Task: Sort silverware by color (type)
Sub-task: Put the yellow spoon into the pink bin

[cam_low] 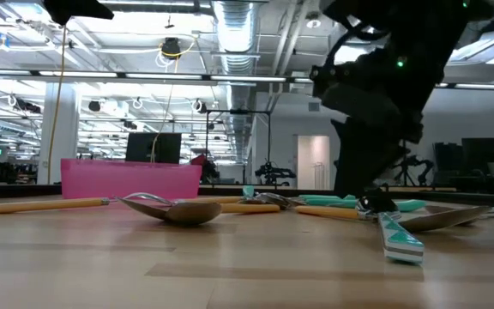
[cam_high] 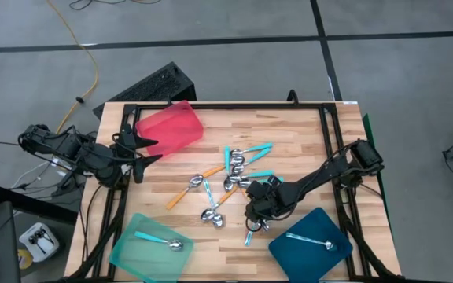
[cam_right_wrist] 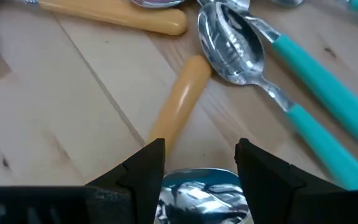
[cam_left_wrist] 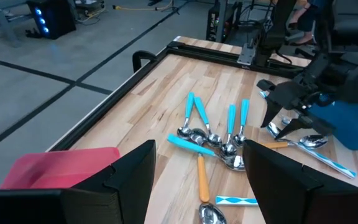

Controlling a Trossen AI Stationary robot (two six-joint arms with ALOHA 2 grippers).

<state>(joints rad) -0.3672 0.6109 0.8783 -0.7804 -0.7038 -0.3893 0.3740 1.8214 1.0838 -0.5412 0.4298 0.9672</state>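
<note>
Straddling a spoon bowl (cam_right_wrist: 202,190), right gripper (cam_right_wrist: 199,163) spread; left gripper (cam_high: 144,149) idle.

We see a grey concrete floor (cam_high: 234,23) crossed by dark seam lines, with a yellow cable (cam_high: 91,59) trailing over it at the upper left of the overhead frame. The wooden bench (cam_high: 289,134) sits at the centre of that frame inside a black metal frame. In the low view, a high industrial ceiling carries silver ducting (cam_low: 238,34) and long strip lights, and a pale door (cam_low: 311,159) stands in the far wall.
</note>
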